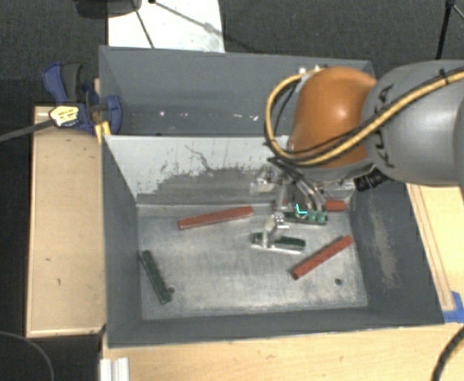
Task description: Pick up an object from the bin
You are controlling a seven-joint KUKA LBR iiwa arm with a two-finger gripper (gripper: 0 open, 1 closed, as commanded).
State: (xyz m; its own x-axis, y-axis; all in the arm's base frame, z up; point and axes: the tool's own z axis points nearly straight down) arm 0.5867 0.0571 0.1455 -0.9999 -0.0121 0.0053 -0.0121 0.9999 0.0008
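The end effector (282, 230) sits low over a short dark bar (290, 244) at 3 o'clock in the bin (216, 272). I cannot tell how far open it is. The bar lies flat, so a shallow close may skid it toward the red stick (321, 257) at 4 o'clock.

A short dark green bar (293, 245) lies flat on the floor of the grey bin (216, 292), right of centre, its length running roughly from 9 to 3 o'clock.
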